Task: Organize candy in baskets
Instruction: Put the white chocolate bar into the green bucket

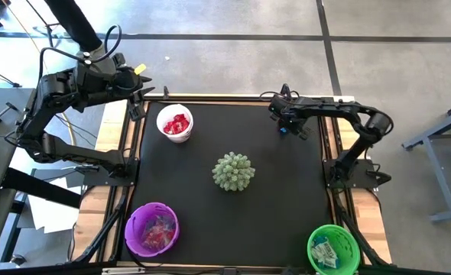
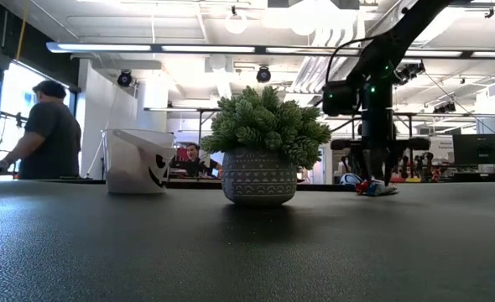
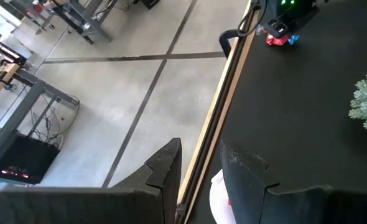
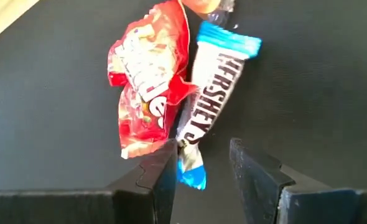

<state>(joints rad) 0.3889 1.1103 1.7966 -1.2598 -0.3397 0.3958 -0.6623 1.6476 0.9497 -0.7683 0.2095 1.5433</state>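
- Mostly the sorting looks done: the three baskets already hold sweets, and the only loose candy I can find is a small cluster at about one o'clock on the black mat (image 1: 287, 214), under the right gripper (image 1: 284, 128)
- White basket (image 1: 175, 123), at roughly eleven o'clock: holds red-wrapped pieces
- Purple basket (image 1: 151, 228), near seven o'clock: holds a heap of reddish and pinkish wrappers, too small to sort out singly
- Green basket (image 1: 333, 248), near five o'clock: holds pale blue-and-silver wrappers
- Spiky green plant (image 1: 233, 171) stands at the mat's centre in its patterned pot and holds no candy
- Left to do, by my judgement: the red packet (image 4: 147, 78) and the blue-and-silver Hershey's bar (image 4: 209, 93), lying side by side and touching, with a scrap of another wrapper just beyond them
- Right gripper hovers over that cluster, fingers narrowly parted with the bar's lower end between them; nothing is clamped yet
- Left gripper (image 3: 199, 171) waits at the mat's edge near eleven o'clock beside the white basket, fingers a little apart and empty
- Judging by the contents, the red piece would suit the white basket and the bar the green one
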